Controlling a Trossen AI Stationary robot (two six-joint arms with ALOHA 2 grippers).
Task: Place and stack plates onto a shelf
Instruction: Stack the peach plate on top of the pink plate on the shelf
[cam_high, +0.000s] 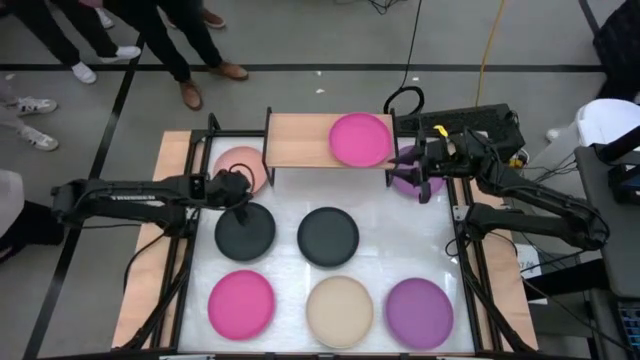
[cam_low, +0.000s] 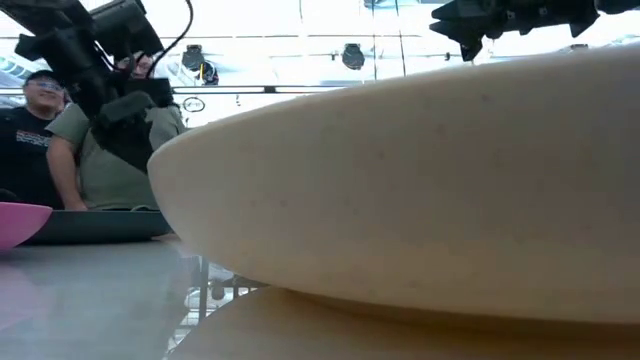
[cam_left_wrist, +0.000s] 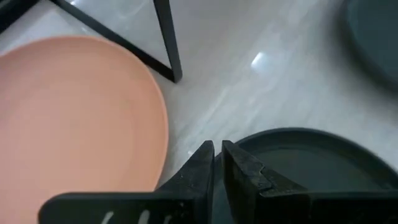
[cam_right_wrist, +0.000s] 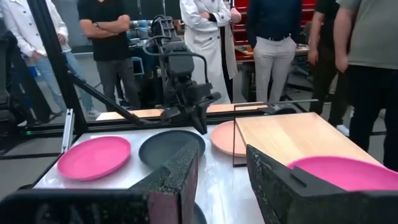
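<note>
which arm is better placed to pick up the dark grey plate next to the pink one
The left. The left gripper sits right at the rim of that dark grey plate, fingers nearly closed. The right gripper is over by the shelf, near a purple plate.

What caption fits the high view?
One magenta plate on the shelf; left gripper at a dark grey plate, right gripper beside the shelf.

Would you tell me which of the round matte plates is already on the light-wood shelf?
The magenta plate at the shelf's right end; every other plate lies on the white tabletop instead.
</note>
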